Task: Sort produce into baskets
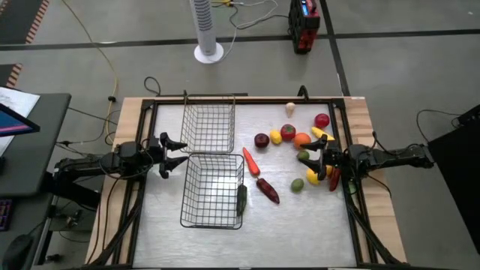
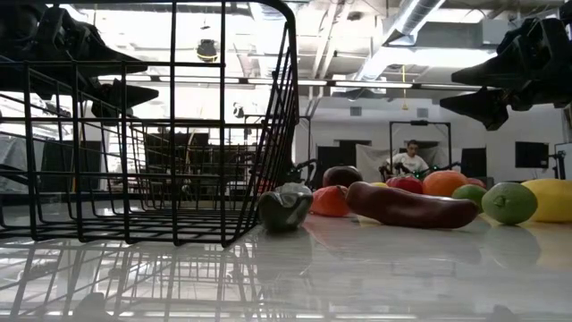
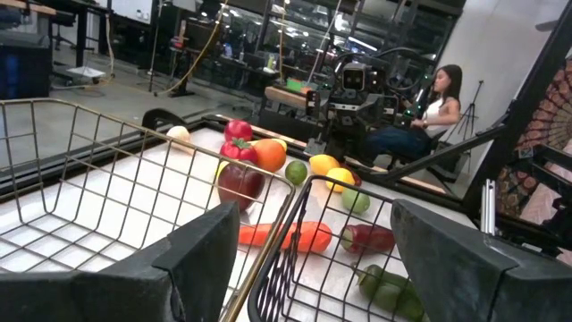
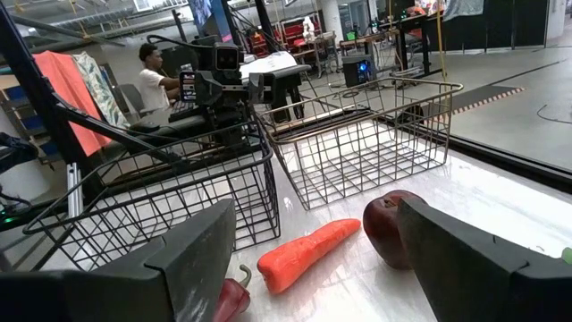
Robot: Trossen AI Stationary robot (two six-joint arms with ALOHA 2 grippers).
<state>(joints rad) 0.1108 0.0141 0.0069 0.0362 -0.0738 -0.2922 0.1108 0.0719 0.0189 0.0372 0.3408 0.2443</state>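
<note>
Nearest, a wire basket (image 1: 214, 191) sits on the worktop (image 1: 300, 232), a green piece (image 1: 242, 198) against its side. A second basket (image 1: 208, 126) stands behind. Produce (image 1: 300, 154) lies scattered at the right. Left gripper (image 1: 174, 154) and right gripper (image 1: 313, 163) hover, fingers spread wide, empty.

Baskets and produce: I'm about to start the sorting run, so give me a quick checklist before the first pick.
1. Both baskets empty: far basket and near basket hold nothing. Ok.
2. Left gripper open, empty, beside the baskets. Ok.
3. Right gripper open, empty, over the produce. Ok.
4. Carrot lies free on the table. Ok.
5. Green pepper rests against the near basket's outer wall; tight approach. Not ok.
6. Pieces under the right arm are hidden. Cannot tell.
</note>
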